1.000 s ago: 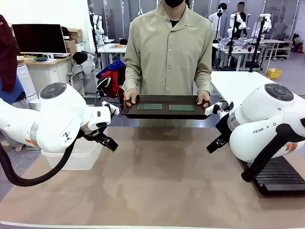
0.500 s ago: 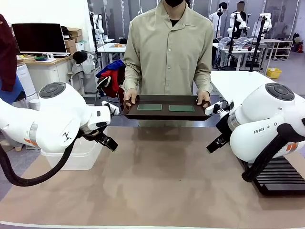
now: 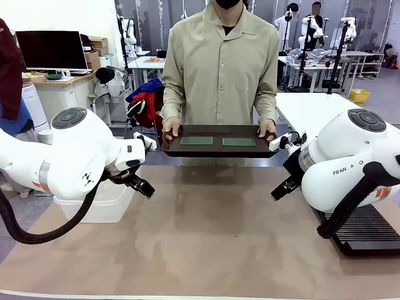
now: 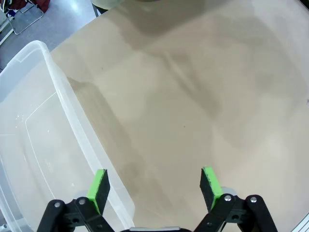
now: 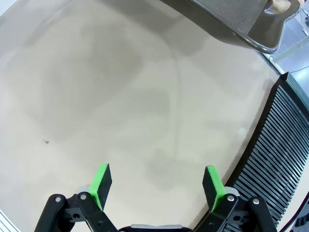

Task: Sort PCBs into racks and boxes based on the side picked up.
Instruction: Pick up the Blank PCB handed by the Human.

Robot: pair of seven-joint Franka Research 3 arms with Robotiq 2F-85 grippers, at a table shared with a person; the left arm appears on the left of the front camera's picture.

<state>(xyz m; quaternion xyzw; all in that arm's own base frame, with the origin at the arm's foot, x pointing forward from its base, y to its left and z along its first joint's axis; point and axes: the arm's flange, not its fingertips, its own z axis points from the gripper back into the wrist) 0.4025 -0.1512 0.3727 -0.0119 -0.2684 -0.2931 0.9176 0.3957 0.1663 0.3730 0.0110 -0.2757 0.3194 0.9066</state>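
Your left gripper [image 4: 154,183] hung open over the table [image 4: 217,72], with the box [image 4: 53,92] just beside it. Your right gripper [image 5: 157,183] gaped empty too, the rack [image 5: 285,159] alongside. Beyond both, between the arms, a person held a tray [image 3: 219,150] over the far edge. Two PCBs [image 3: 196,140] lay flat on it, long axes crosswise, one nearer each arm.

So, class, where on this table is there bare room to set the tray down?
The table centre is bare, bordered by the clear box on the robot's left and the black rack on its right, through to the near edge. Crowded at the sides: the left arm by the box, the right arm by the rack.
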